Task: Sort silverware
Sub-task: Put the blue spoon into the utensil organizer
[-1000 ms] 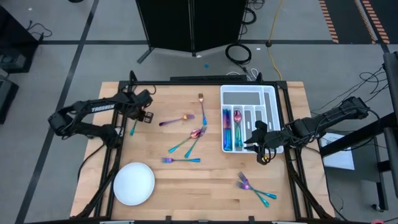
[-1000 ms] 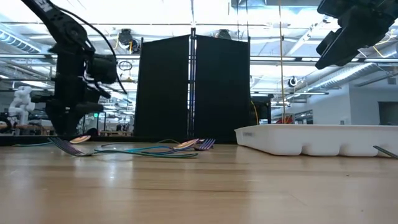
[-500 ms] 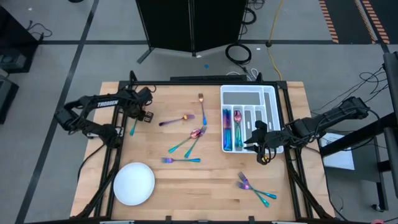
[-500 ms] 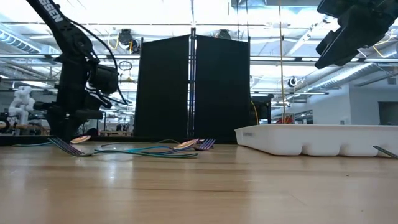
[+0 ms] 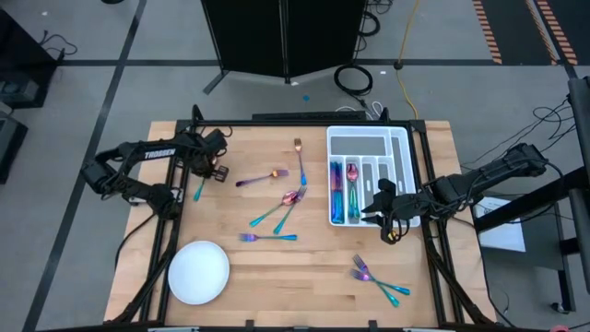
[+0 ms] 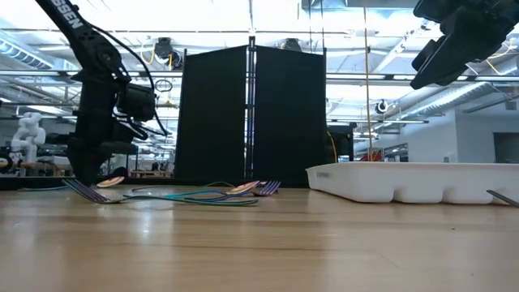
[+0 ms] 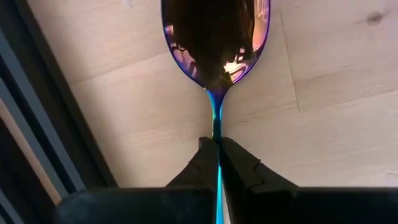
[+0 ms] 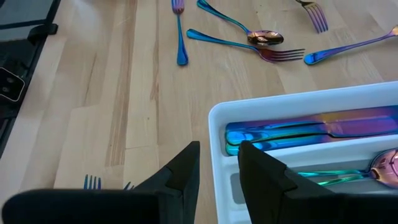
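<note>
One iridescent rainbow-metal spoon (image 7: 216, 43), lying at the upper left of the wooden worktop (image 5: 304, 267), is now pinched at its slim handle by the left pincer (image 5: 214, 171), which has just snapped shut from part open. Lifting toward the white divided tray (image 5: 398, 143) likely follows. The right pincer (image 8: 217, 165) hangs part-open and empty over the tray's near corner.

spoon (image 7: 216, 43) bowl: cropped at frame edge | handle end: visible past fingers (image 7: 200, 168)

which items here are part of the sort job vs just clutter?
Job:
- spoon, handle pinched in the left end effector
- loose forks and spoons mid-table
- two forks by the front edge
- pieces already in the tray
- white divided tray

Lying about:
- round white plate
</note>
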Robot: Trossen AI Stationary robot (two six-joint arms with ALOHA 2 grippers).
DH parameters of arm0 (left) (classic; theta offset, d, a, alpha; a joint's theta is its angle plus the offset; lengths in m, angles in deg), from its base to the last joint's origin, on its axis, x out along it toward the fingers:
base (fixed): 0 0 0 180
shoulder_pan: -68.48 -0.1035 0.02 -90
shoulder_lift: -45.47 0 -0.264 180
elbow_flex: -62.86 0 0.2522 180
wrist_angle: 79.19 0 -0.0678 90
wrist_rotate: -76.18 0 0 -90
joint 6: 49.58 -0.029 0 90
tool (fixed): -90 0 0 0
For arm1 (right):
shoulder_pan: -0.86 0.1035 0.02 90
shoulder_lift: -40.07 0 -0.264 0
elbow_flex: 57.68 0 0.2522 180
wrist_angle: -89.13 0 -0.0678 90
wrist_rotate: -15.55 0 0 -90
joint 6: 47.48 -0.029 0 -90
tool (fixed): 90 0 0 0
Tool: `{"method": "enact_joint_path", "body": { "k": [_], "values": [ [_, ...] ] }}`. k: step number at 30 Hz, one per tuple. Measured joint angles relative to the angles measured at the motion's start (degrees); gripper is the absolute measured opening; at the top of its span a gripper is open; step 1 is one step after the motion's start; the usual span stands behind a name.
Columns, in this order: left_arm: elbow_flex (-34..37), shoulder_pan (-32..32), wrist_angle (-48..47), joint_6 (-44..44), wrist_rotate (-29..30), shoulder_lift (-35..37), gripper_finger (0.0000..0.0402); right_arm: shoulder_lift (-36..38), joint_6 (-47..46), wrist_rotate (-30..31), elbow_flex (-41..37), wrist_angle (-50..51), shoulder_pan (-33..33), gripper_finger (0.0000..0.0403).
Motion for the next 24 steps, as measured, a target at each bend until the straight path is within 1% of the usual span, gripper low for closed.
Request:
{"method": "enact_joint_path", "body": {
  "k": [4, 9, 13, 15, 19, 22, 24],
  "values": [
    [-1.5, -0.1, -0.8, 0.2, -0.6, 1.7, 0.0002, 0.0, -0.1, 0.0, 0.0, 0.0, 0.0, 0.0095],
    [-4.9, 0.3, -0.5, 4.9, -5.3, 3.4, 0.0001, 0.0, -0.1, -0.1, 0.0, 0.0, 0.0, 0.0095],
    [-6.1, 3.0, 4.4, 11.2, -10.0, 3.8, 0.0001, 0.0, -0.1, -0.1, 0.0, -0.4, 0.0, 0.0095],
    [-6.1, 5.6, 9.8, 14.4, -12.2, 3.8, 0.0000, 0.0, -0.1, -0.1, 0.0, -0.4, 0.0, 0.0095],
    [-6.2, 12.1, 22.9, 21.2, -13.1, 3.9, 0.0000, 0.0, -0.1, -0.1, 0.0, -0.4, 0.0, 0.0095],
    [-6.2, 16.6, 35.0, 26.2, -12.9, 3.9, 0.0000, 0.0, -0.1, -0.1, 0.0, -0.4, 0.0, 0.0095],
    [-6.3, 19.7, 42.8, 29.5, -10.4, 3.8, 0.0000, 0.0, -0.1, -0.1, 0.0, -0.5, 0.0, 0.0095]
  ]
}}
